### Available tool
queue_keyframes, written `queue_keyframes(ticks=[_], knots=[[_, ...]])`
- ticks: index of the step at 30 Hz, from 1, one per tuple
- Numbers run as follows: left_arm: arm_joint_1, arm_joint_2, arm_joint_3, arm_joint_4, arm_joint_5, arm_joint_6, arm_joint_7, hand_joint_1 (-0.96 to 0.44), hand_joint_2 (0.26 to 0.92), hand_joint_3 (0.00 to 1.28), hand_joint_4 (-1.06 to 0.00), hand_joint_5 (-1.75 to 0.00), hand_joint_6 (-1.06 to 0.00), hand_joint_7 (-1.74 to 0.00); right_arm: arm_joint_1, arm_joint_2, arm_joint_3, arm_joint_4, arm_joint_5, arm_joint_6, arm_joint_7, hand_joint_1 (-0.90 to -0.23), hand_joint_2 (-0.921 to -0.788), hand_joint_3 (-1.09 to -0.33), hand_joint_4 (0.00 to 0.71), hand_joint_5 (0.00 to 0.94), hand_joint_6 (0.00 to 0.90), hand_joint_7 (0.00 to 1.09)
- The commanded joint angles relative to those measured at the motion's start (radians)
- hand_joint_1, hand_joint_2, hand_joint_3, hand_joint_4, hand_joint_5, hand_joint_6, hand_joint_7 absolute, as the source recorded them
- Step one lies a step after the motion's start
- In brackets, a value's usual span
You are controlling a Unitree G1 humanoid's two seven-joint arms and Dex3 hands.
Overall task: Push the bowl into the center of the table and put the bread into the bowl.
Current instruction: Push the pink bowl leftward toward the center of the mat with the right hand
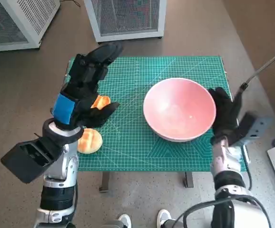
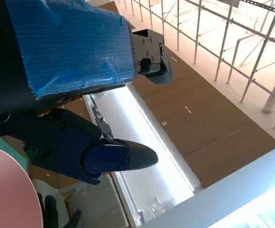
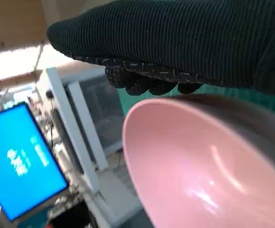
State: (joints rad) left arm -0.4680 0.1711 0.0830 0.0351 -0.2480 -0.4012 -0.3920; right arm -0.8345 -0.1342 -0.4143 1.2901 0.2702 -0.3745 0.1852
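Green mat (image 1: pixel 128 142) on small table (image 1: pixel 23 95); left hand (image 1: pixel 83 90) spread, empty — right hand (image 1: pixel 225 114) unclear.

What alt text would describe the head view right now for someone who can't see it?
A pink bowl sits empty right of center on a green cutting mat, the gloved right hand against its right side. On the mat's left, the left hand hovers open above two bread rolls.

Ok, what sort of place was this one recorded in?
Probably a robotics lab or test room: a green cutting mat covers a small table, perforated white cabinets stand on the floor behind, and a lit blue screen sits nearby.
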Motion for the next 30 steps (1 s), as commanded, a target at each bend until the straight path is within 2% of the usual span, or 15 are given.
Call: queue_keyframes(ticks=[1,9,18,24,30], knots=[[0.020,0.009,0.008,-0.019,-0.004,0.003,0.003,-0.51,0.921,0.32,-0.03,-0.40,0.00,-0.64,-0.020,0.023,0.000,0.013,-0.004,0.024,0.010,-0.365,-0.921,-0.514,0.279,0.004,0.201,0.33],[0.042,0.017,0.018,-0.026,0.002,-0.003,0.010,-0.53,0.921,0.31,-0.10,-0.27,0.00,-0.60,-0.063,0.058,0.012,0.018,-0.015,0.035,0.006,-0.352,-0.921,-0.551,0.266,0.000,0.197,0.33],[0.063,0.025,0.034,-0.029,0.002,-0.012,0.015,-0.54,0.921,0.30,-0.15,-0.18,0.00,-0.58,-0.094,0.094,0.039,0.031,-0.042,0.048,-0.008,-0.355,-0.918,-0.548,0.274,0.008,0.194,0.32],[0.076,0.025,0.039,-0.034,0.004,-0.015,0.019,-0.53,0.921,0.30,-0.17,-0.13,-0.01,-0.56,-0.103,0.099,0.053,0.035,-0.069,0.058,-0.012,-0.377,-0.921,-0.523,0.286,0.008,0.210,0.31],[0.090,0.030,0.047,-0.042,-0.001,-0.012,0.015,-0.53,0.921,0.30,-0.18,-0.11,-0.01,-0.55,-0.110,0.083,0.065,0.029,-0.091,0.056,-0.015,-0.371,-0.921,-0.526,0.284,0.005,0.214,0.31]])
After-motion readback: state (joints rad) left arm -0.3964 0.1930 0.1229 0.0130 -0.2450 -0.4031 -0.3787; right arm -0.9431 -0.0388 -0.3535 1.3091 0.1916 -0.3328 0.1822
